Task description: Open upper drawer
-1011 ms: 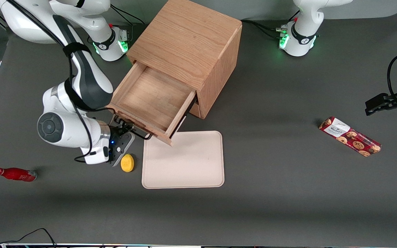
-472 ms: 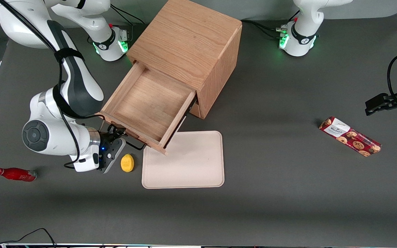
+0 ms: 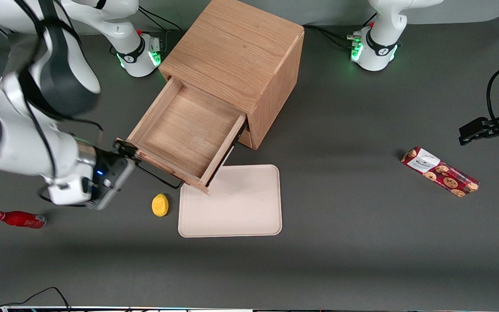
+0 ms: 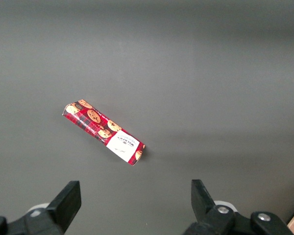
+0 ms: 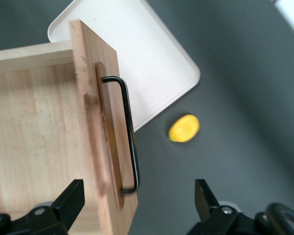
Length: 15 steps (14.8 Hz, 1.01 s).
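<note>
Upper drawer (image 3: 186,134): pulled well out of the light wooden cabinet (image 3: 236,52), shallow oak box with bare floor, nothing inside. Thin black bar handle (image 3: 158,177) runs along its front panel, standing off the wood on two short bent legs (seen clearly in the right wrist view, (image 5: 127,132)). The drawer's front corner overhangs the edge of the cream tray (image 3: 232,203) lying nearer the front camera.

Change from half a second ago: the drawer extension looks the same; the gripper (image 3: 121,149) has risen, moving away toward the working arm's end of the table. Fingers are spread apart with nothing between them, hovering well above the handle.

Orientation: the drawer opens diagonally, toward the front camera and the working arm's end; its front panel and handle lie crosswise to that slide direction. A yellow lemon-like object (image 3: 160,205) sits on the table just beside the tray.
</note>
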### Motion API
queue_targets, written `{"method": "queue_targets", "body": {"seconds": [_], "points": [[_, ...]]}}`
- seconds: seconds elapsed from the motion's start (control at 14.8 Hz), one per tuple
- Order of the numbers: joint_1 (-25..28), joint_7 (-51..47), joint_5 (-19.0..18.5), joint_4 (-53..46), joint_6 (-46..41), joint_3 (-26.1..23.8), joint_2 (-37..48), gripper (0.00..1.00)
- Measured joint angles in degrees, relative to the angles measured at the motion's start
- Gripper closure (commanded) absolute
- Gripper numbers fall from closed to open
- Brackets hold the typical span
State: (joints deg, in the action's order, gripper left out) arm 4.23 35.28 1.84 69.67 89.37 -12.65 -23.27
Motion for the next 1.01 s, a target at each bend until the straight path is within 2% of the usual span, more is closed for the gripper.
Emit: {"method": "queue_targets", "body": {"seconds": [0.27, 0.54, 0.81, 1.01], "points": [[0.17, -13.05, -1.08, 0.37, -7.44, 0.2, 11.17, 0.0], [0.22, -24.07, -1.21, 12.23, -9.1, 1.01, 25.08, 0.0], [0.2, -31.16, -0.89, 26.22, -7.64, 7.44, 34.11, 0.0], [0.2, -33.23, -0.54, 31.27, -6.89, 10.74, 37.54, 0.0]]}}
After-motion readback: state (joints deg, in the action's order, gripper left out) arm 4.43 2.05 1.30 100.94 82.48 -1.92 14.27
